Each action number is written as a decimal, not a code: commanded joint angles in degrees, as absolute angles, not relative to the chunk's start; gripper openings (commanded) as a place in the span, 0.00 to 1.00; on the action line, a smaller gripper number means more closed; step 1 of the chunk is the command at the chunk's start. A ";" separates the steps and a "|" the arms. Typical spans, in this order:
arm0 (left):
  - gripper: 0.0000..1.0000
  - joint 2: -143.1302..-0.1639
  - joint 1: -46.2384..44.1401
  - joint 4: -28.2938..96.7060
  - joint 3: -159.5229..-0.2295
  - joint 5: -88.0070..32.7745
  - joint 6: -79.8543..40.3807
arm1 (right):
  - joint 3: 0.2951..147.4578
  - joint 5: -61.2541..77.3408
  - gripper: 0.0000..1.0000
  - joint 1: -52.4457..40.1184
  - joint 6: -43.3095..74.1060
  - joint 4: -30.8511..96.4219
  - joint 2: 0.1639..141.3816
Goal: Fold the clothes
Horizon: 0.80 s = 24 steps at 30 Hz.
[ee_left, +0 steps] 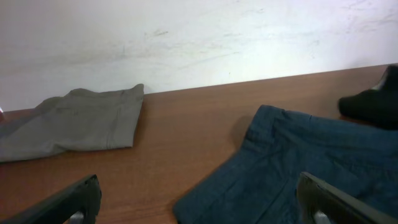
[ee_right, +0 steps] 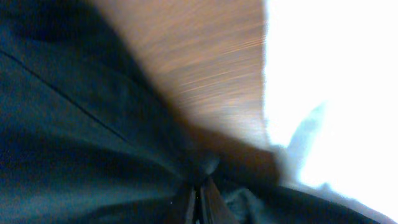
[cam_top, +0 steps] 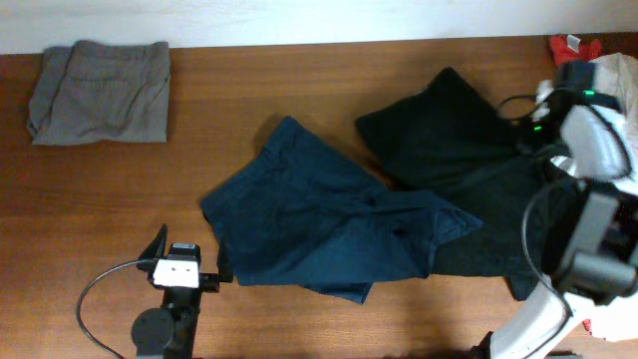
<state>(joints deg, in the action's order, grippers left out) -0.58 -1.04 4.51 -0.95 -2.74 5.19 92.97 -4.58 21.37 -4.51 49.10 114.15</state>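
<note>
The clothes, a dark navy-blue garment (cam_top: 319, 224), lie crumpled in the middle of the table, with one corner near the front left. They also show in the left wrist view (ee_left: 311, 168). My left gripper (cam_top: 191, 253) is open and empty at the front left. Its right finger is over the garment's near corner (ee_left: 199, 208). My right gripper (cam_top: 520, 120) is at the far right over a big black garment (cam_top: 449, 130). In the blurred right wrist view its fingers (ee_right: 199, 205) are shut together, pinching dark cloth (ee_right: 74, 137).
A smaller grey folded garment (cam_top: 100, 90) lies at the back left and shows in the left wrist view (ee_left: 74, 121). The navy garment's right end overlaps the black one. Something red (cam_top: 573, 45) and white sits at the back right corner. A white wall (ee_left: 199, 37) borders the table's far edge.
</note>
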 commanded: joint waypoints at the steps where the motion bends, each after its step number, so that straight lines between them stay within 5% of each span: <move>1: 1.00 -0.30 -0.73 4.51 -0.49 -2.55 6.13 | 96.18 -6.68 0.04 27.86 -0.93 48.95 103.72; 14: 0.99 -0.30 -0.73 4.51 -0.49 -2.55 6.13 | 100.01 -1.28 0.04 50.11 8.84 49.89 94.89; 16: 0.99 -0.30 -0.73 4.51 -0.49 -2.55 6.13 | 99.96 0.75 0.30 50.37 8.82 50.09 95.26; 18: 0.99 -0.30 -0.73 4.51 -0.49 -2.55 6.13 | 99.96 1.13 0.91 49.47 8.84 50.65 95.98; 19: 0.99 -0.30 -0.73 4.51 -0.49 -2.55 6.13 | 99.96 1.10 0.98 48.66 8.84 51.24 96.27; 24: 0.99 -0.30 -0.73 4.51 -0.49 -2.55 6.13 | 100.03 3.03 0.98 42.26 9.15 51.57 95.90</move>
